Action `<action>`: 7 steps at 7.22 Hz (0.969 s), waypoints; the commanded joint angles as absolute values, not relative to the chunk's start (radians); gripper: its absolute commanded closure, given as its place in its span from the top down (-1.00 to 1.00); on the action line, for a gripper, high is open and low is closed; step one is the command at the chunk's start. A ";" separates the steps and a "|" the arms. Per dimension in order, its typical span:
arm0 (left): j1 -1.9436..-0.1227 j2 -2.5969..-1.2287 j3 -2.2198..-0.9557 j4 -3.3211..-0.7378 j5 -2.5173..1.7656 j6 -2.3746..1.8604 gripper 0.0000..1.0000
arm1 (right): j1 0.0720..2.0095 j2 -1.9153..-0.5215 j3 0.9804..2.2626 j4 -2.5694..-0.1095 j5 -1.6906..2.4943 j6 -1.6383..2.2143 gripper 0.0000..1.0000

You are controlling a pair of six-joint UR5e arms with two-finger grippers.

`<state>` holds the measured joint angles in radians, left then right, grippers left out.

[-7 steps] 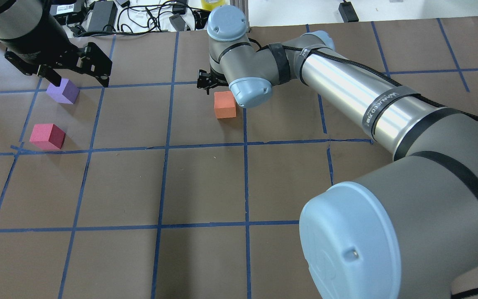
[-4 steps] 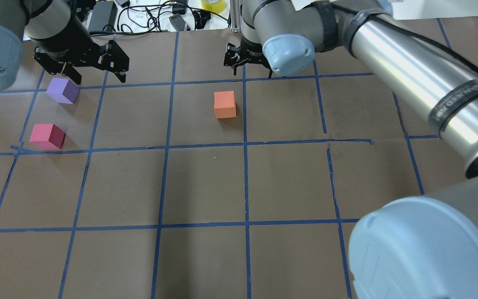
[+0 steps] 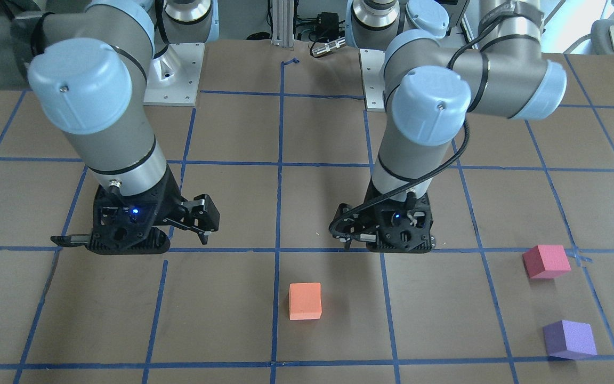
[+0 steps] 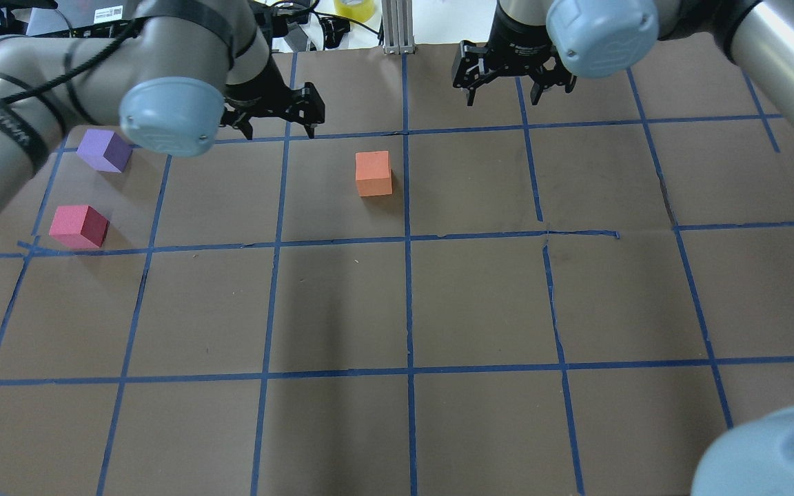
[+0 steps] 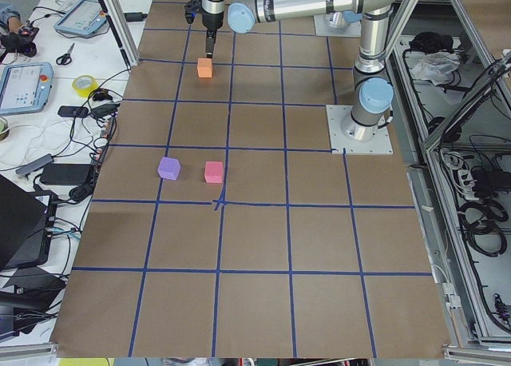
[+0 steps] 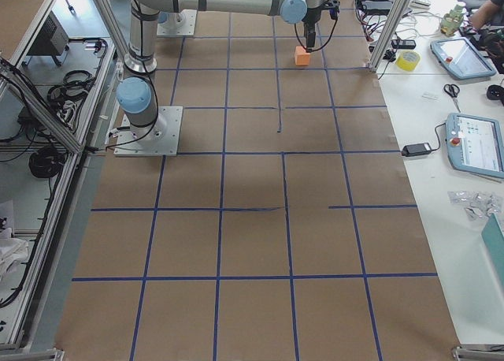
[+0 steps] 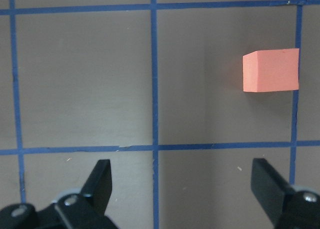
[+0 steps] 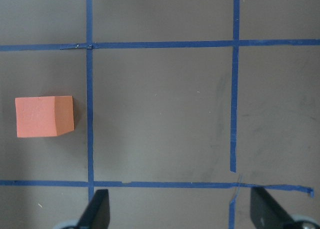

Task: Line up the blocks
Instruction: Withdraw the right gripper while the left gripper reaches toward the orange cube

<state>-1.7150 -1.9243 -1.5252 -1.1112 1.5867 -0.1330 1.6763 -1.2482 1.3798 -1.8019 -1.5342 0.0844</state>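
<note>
Nearest to me on the brown paper-covered table [image 4: 480,310], on the robot's left side, sits the pinkish-red block [image 4: 78,226], just beyond a crossing of the blue tape lines [image 4: 407,275]. A little farther out and near it, but not touching, is the purple block [image 4: 104,150], turned at an angle to the grid. The orange block [image 4: 373,173] is well apart from those two, around the middle of the table and just beside one of the long tape lines. All three rest flat on the paper, each on its own.

Farther up in my overhead view hangs the left gripper [image 4: 280,132], raised off the table, its fingers spread wide over bare paper. Its wrist camera shows the orange block ahead of it and off toward one finger. The right gripper [image 4: 502,100] is on the other side of that block, also raised with its jaws wide apart. Its own camera has the orange block out at the left edge. Neither gripper touches a block.

Past the far table edge I see cables and a yellow tape roll [image 4: 353,8].
</note>
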 commanded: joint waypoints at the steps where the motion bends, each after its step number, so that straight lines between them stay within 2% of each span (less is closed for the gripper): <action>1: -1.784 -2.073 -1.490 -0.977 1.572 -0.230 1.00 | 1.593 -1.342 1.448 -1.790 -1.536 0.002 1.00; 4: -1.831 -2.228 -1.421 -0.877 1.546 -0.323 1.00 | 1.582 -1.365 1.451 -1.796 -1.528 0.012 1.00; 7: -1.833 -2.289 -1.387 -0.868 1.554 -0.374 1.00 | 1.577 -1.503 1.581 -1.692 -1.537 -0.005 1.00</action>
<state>-1.8330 -2.2656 -1.3968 -0.8754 1.5492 -0.3612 1.5783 -1.4477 1.5192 -1.7279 -1.5324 0.0009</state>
